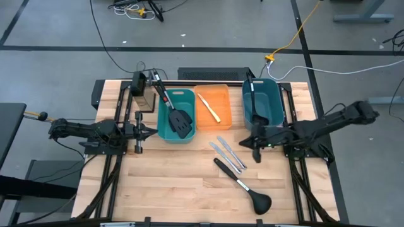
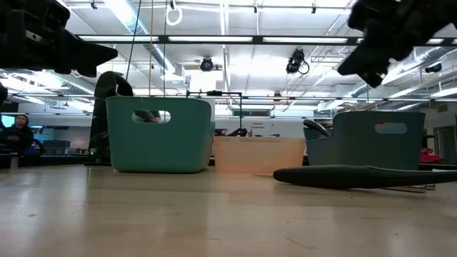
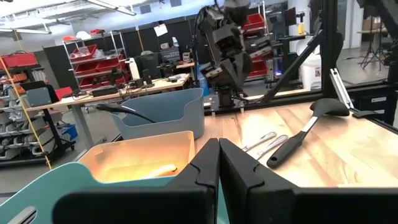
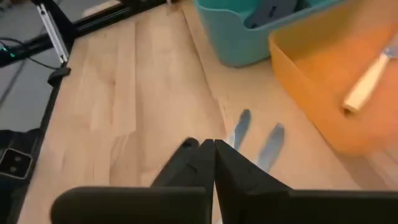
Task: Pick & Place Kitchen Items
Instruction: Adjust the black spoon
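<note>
From above, a wooden bench (image 1: 177,183) carries three bins in a row along its far edge. The left teal bin (image 1: 170,133) holds two black slotted spatulas (image 1: 180,120). The orange bin (image 1: 221,120) in the middle holds a knife with a yellowish handle (image 1: 208,107). The right teal bin (image 1: 273,104) holds a black ladle (image 1: 252,101). Two silver table knives (image 1: 227,153) lie on the bare wood just in front of the orange bin, and a second black ladle (image 1: 243,185) lies nearer the bench's front edge, its bowl toward the front right. The left gripper (image 1: 151,132) sits near the bench's left edge beside the left teal bin, fingers clenched and empty. The right gripper (image 1: 256,154) hangs beside the knives, in front of the right teal bin, fingers also clenched on nothing.

At table height, the three bins stand in a row across the back, and the ladle on the bench (image 2: 357,176) lies long and dark in front of the right one.

The left wrist view looks past pressed-together fingers (image 3: 208,168) over the orange bin toward the knives (image 3: 264,142).

The right wrist view shows closed fingers (image 4: 186,165) well above the wood beside the knives (image 4: 255,140).
</note>
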You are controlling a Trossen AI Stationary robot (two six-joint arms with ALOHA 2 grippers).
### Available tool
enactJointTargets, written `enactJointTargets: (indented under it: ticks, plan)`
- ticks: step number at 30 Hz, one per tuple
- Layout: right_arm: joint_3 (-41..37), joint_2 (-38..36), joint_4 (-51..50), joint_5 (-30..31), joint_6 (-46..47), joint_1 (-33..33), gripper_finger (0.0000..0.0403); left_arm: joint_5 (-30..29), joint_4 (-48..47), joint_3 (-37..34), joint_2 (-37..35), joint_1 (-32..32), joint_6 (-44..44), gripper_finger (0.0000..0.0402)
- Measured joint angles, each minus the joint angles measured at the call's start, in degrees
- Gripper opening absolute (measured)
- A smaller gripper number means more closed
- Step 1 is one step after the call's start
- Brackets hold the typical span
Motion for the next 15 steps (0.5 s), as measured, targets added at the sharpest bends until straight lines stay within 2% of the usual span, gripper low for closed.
enactJointTargets:
  ticks: [7,15]
  plan:
    - [5.71,13.98,5.10,0.93,-1.50,0.31,0.0008,-0.25,0.00,0.00,0.00,0.00,0.11,0.0015]
    - [10.24,30.36,4.76,2.35,1.76,-0.88,0.0006,-0.33,0.00,0.00,0.00,0.00,0.04,0.0016]
